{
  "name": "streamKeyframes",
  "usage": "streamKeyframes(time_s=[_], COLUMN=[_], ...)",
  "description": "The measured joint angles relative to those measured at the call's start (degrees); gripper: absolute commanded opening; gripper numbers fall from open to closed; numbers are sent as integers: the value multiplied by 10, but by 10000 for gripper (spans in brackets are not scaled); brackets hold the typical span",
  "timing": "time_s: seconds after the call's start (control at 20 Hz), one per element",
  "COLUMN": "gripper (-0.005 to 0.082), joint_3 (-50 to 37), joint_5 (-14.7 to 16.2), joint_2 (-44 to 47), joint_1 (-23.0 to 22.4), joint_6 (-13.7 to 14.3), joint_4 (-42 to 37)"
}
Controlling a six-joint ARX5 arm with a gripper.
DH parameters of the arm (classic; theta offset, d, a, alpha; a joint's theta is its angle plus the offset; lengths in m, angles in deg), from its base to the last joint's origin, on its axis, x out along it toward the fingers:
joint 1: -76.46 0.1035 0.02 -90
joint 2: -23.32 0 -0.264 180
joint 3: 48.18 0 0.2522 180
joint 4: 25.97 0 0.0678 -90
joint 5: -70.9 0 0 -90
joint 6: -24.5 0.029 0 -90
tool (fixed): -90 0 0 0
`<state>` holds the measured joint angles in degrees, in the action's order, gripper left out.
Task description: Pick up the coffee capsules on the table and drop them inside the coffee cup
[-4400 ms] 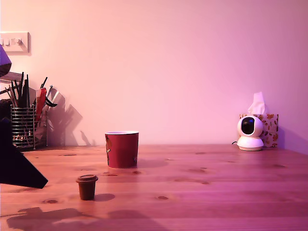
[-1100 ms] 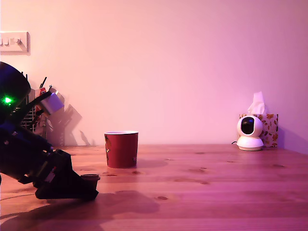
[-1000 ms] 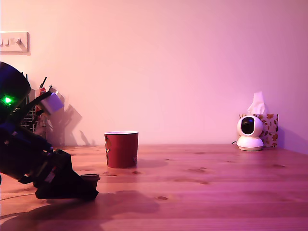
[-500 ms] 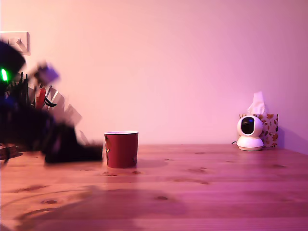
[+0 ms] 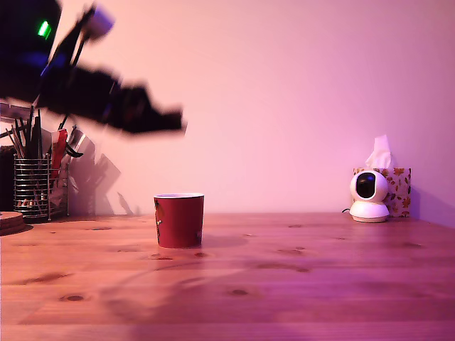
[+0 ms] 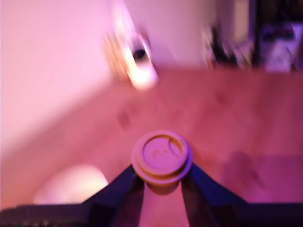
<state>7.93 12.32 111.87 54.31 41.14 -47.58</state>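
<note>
Carrying is the step in hand, judging by both views. In the exterior view the gripper (image 5: 170, 124) is raised high, blurred with motion, its tip reaching toward the exterior view's right. Well below it, and a little further toward the exterior view's right, stands the coffee cup (image 5: 180, 220), upright on the table (image 5: 306, 284), its pale rim open to the air. No capsule shows on the tabletop in this view. Behind and below the arm stands a wire pen holder (image 5: 32, 188) by the wall; far off at the exterior view's right sit a small white camera (image 5: 370, 195) and a tissue box (image 5: 398, 188), both well apart from the gripper.

In the wrist view the fingers (image 6: 118, 189) are drawn in against a brown coffee capsule (image 6: 162, 158), one on each flank just under its wider rimmed top, which faces the lens. So the jaws are narrowed to the capsule's width and grip it. The background here is smeared; the pale patch beyond the gripper may be the cup's mouth, but I cannot tell.

The next move, I judge, calls for bringing the capsule squarely over the cup's mouth, slowing, and only then spreading the fingers; letting go off-centre risks a bounce off the rim.
</note>
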Motion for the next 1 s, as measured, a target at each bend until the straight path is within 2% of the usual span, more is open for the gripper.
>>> streamKeyframes(time_s=[0.1,0.2,0.25,0.3,0.5,0.85,1.0], gripper=[140,140,140,140,140,140,140], joint_3=[24,39,46,57,108,223,269], joint_5=[0,0,0,0,0,-1,-13], joint_2=[0,1,2,9,59,125,152], joint_1=[0,0,0,0,-6,-37,-45], joint_6=[0,-19,-19,-33,-60,-61,-61], joint_4=[0,3,12,23,81,212,268])
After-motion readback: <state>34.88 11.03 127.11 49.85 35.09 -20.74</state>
